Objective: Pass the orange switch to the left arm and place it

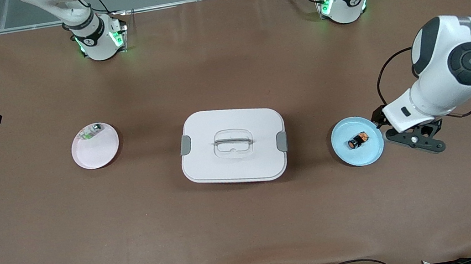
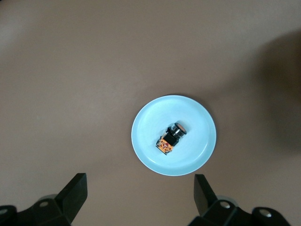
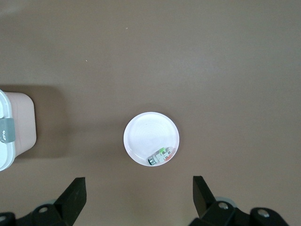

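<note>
Seeing the orange switch [image 1: 358,140] lying on its side on a smooth light-blue round plate [image 1: 346,152], which sits toward the left arm's end of the table from the box [image 1: 233,145]; it's a stubby black cylinder with one round orange end and orange print on the body. We've got the box as a white rounded rectangle with matte grey side clasps and a grey handle recessed in the lid, on the brown matte table [image 1: 248,222]. Left gripper [image 2: 139,195] hangs above the table just beside the blue plate, fingers spread wide, holding nothing. Right gripper [image 3: 138,195] is up over the table near a glossy pale-pink plate [image 1: 102,154] toward the right arm's end from the box, also wide apart and empty; that plate carries a small green-white-silver part [image 1: 91,131] at its rim.
</note>
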Controlling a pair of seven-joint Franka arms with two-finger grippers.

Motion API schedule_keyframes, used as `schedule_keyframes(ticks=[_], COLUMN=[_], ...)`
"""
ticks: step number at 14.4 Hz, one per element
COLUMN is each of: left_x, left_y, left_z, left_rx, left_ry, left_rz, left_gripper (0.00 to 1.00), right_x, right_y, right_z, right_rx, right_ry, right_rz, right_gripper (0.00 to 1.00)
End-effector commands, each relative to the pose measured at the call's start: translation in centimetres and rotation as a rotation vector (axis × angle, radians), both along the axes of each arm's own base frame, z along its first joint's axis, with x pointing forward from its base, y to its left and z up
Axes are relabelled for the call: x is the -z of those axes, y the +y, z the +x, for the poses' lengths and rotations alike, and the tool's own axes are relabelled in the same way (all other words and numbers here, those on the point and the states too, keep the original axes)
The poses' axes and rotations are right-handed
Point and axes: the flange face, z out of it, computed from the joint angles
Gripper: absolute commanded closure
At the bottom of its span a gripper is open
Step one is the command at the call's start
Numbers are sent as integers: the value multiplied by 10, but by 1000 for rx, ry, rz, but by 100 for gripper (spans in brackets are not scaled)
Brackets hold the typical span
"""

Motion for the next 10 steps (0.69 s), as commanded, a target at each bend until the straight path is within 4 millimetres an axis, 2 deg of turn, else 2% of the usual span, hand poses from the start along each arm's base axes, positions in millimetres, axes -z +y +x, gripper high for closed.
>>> schedule_keyframes(ticks=[1,3,7,10], left_x=[-41,-66,-104,-133], left_y=[-11,-10,1,-3], left_z=[-16,-25,-24,-41], left_rx=[-135,-181,-196,-206], left_ry=[-23,-35,-47,-79], left_rz=[5,20,20,43], left_gripper=[0,0,0,0], right_x=[-24,-31,-41,-43], right_y=[-9,-6,4,7], right_z=[1,-3,-10,-9], right_rx=[8,1,-18,-23], right_ry=[-30,-17,16,11], right_rz=[-24,-26,-23,-20], right_gripper=[0,0,0,0])
